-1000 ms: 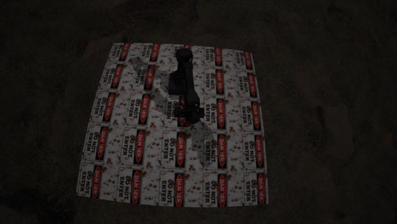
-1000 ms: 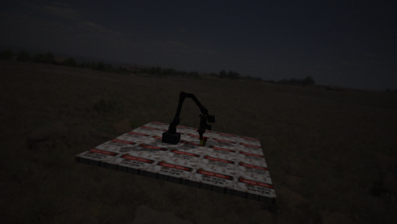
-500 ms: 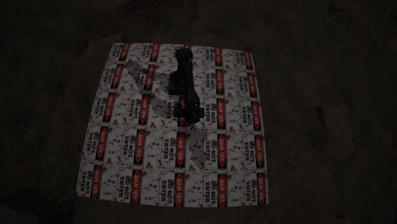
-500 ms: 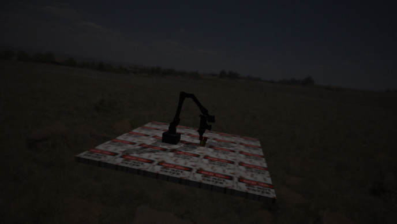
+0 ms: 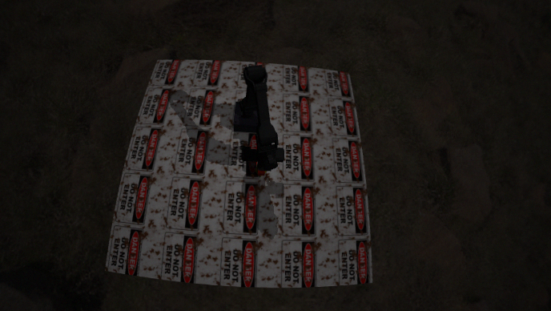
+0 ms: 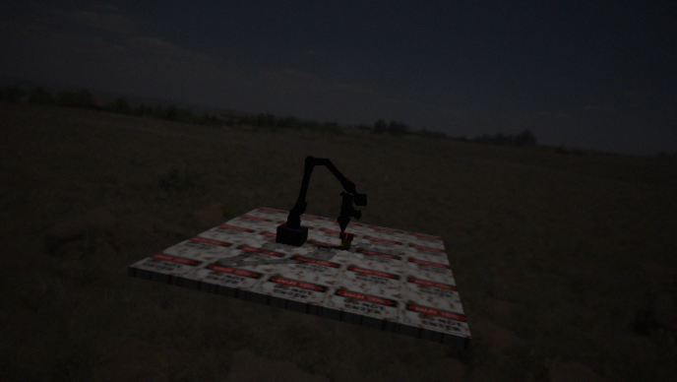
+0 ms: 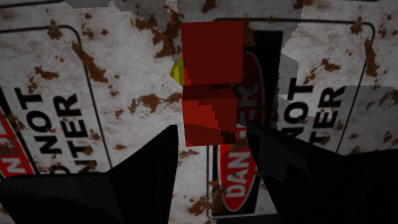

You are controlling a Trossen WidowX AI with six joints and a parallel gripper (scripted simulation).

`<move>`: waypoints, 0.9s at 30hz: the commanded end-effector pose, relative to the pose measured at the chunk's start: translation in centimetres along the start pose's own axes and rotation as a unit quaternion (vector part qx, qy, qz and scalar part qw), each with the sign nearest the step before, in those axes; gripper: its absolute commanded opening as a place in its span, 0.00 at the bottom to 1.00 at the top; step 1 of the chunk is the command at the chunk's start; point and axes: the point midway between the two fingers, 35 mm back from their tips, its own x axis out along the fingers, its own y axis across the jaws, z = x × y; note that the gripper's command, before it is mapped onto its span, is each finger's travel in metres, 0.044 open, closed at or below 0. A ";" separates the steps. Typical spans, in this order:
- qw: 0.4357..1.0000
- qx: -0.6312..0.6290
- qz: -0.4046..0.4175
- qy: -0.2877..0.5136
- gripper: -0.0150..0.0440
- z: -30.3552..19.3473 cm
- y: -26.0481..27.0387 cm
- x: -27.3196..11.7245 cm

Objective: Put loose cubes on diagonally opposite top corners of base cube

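Two red cubes sit close together over the yellow base cube. The far red cube looks larger in the wrist view. The near red cube shows a dark face toward it. Their edges nearly meet in that view; the gap and whether both are level cannot be told. Most of the base is hidden under them. My gripper is open, its fingertips on either side of the near red cube with a space at each side. In the top view the arm covers nearly all of the cubes.
The arm's base stands behind the cubes on the board printed with danger signs. The board's edges drop to dark ground. The arm's shadows fall across the board. The scene is very dim.
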 end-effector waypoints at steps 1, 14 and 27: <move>1.000 -0.001 0.001 -0.004 0.60 0.1 0.0 -0.8; 1.000 -0.001 0.001 -0.004 0.60 0.1 0.0 -2.9; 1.000 -0.001 0.001 -0.004 0.60 0.1 0.0 -4.5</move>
